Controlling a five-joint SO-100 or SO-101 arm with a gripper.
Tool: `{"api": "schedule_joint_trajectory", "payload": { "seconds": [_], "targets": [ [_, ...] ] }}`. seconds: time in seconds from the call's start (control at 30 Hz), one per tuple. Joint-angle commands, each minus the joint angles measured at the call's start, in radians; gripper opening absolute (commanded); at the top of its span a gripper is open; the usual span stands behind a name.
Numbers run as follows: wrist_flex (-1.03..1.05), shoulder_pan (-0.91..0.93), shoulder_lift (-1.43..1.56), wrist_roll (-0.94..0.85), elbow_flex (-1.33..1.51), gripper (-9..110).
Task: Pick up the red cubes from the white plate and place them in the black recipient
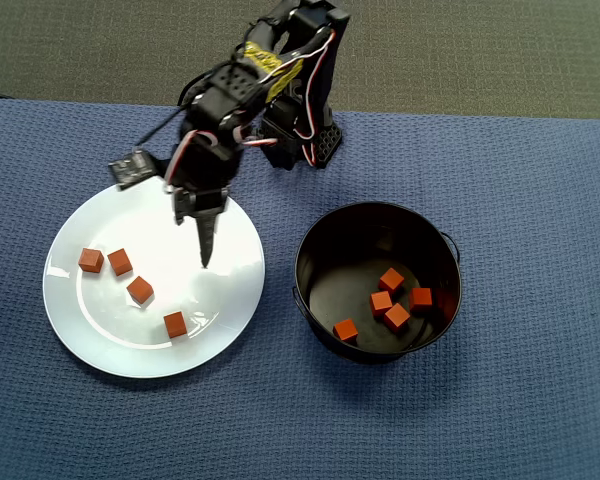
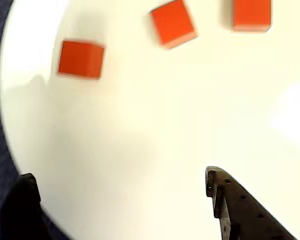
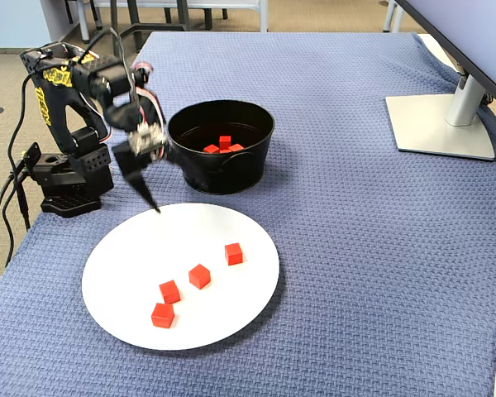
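Note:
Several red cubes (image 1: pixel 140 290) lie on the left half of the white plate (image 1: pixel 230 290). The fixed view shows the same cubes (image 3: pixel 199 275) toward the plate's (image 3: pixel 124 265) near side. The black recipient (image 1: pixel 320 235) stands to the plate's right in the overhead view, and several more red cubes (image 1: pixel 391 280) lie on its bottom. My gripper (image 1: pixel 206 258) points down over the plate's upper right part, apart from every cube. In the wrist view the gripper (image 2: pixel 117 177) is open, with only bare plate (image 2: pixel 140 125) between its fingers and three cubes (image 2: pixel 81 59) ahead of it.
A blue textured cloth (image 1: pixel 500 180) covers the table. The arm's base (image 3: pixel 66 178) stands at the table's left edge in the fixed view, behind the plate. A monitor stand (image 3: pixel 442 120) sits at the far right of that view.

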Motion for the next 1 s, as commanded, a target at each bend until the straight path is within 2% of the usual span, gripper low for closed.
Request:
{"api": "schedule_joint_trajectory", "payload": {
  "seconds": [0.0,0.33,0.43,0.5,0.6,0.9,0.97],
  "targets": [
    [-0.057,0.075,-0.114,0.124,-0.156,35],
    [0.129,0.072,-0.459,0.551,-0.483,33],
    [0.155,0.055,-0.509,0.575,-0.522,33],
    [0.152,0.049,-0.517,0.505,-0.503,32],
    [0.135,0.052,-0.503,0.276,-0.448,33],
    [-0.252,0.183,-0.423,-0.408,-0.143,33],
    [-0.267,0.209,-0.426,-0.495,-0.126,33]
  ]
}}
